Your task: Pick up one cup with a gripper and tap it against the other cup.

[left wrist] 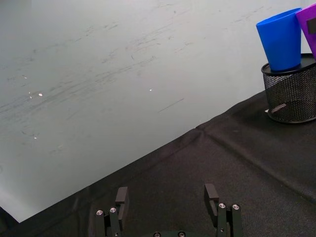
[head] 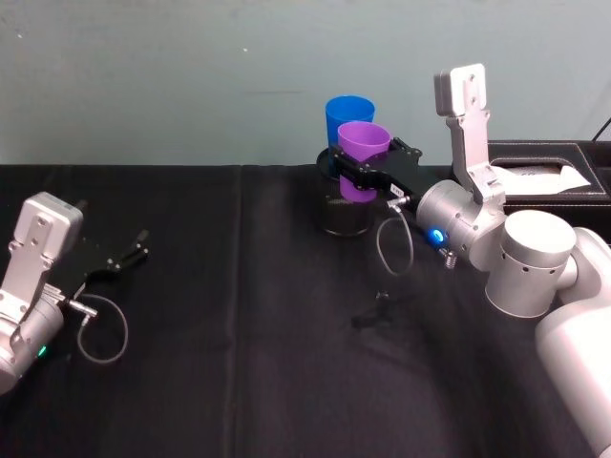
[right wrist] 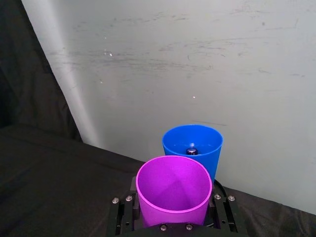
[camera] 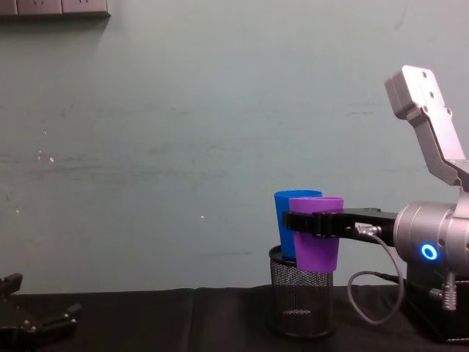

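1. Purple plastic tumbler (head: 362, 143): tapered, smooth-walled, plain round rim, mouth up and empty inside. It is hanging upright in the air at the far middle of the table, on the robot's side of the blue cup. In the chest view its base is hanging a little below the holder's rim.
2. Bright blue plastic tumbler (head: 346, 114): same tapered, smooth shape. It is standing mouth-up on top of the mesh holder, rising well above it. The purple tumbler is sitting close against it; whether the two are touching cannot be told.
3. Black wire-mesh cylindrical holder (head: 348, 218): fine metal lattice with a solid rim band, standing on the cloth near the wall.
4. Right gripper (head: 363, 164): black flat-jawed claw on a silver-grey arm with a glowing blue ring. It is reaching in from the right, its jaws clamping the purple tumbler around mid-body.
5. Left gripper (head: 136, 246): black claw, lying low over the table's near left, well apart from the cups, jaws spread with nothing between them.
6. Black cloth-covered table (head: 239, 334): matte fabric with soft creases.
7. Small black clamp (head: 380, 310): lying on the cloth, nearer the robot than the holder.
8. Pale grey-green wall (camera: 146, 147): flat, scuffed and scratched, standing behind the table.
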